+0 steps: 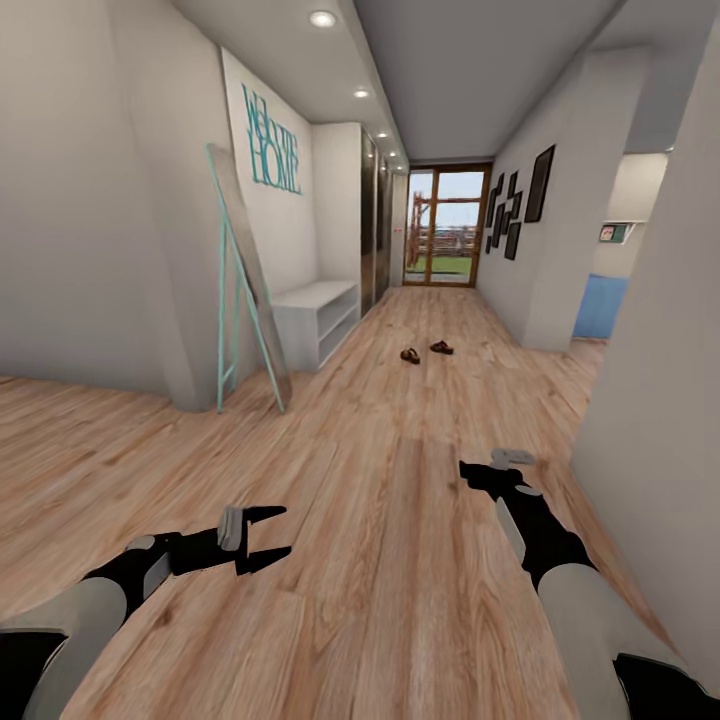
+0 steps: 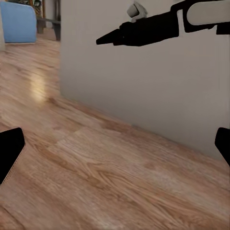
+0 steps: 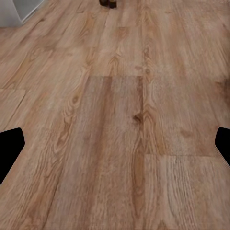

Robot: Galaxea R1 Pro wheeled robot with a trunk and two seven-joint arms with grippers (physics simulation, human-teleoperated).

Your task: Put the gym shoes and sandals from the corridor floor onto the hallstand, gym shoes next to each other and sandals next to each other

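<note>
Two small brown sandals [image 1: 410, 355] [image 1: 441, 348] lie apart on the wood-plank corridor floor [image 1: 400, 520], far ahead of both arms. One sandal [image 3: 108, 3] also peeks in at the edge of the right wrist view. The gym shoes are out of view, but the hallstand, the low white bench along the left wall, is in view. My left gripper [image 1: 268, 535] hovers low over the floor at the near left, open and empty. My right gripper [image 1: 475, 472] is open and empty at the near right, and it also crosses the left wrist view [image 2: 108, 39].
A low white bench with open shelves [image 1: 318, 320] stands along the left wall under a "welcome home" sign, with no wall shelves above it. A teal-framed mirror [image 1: 245, 290] leans nearer. A grey wall [image 1: 650, 400] is close on the right. A glass door [image 1: 445, 240] ends the corridor.
</note>
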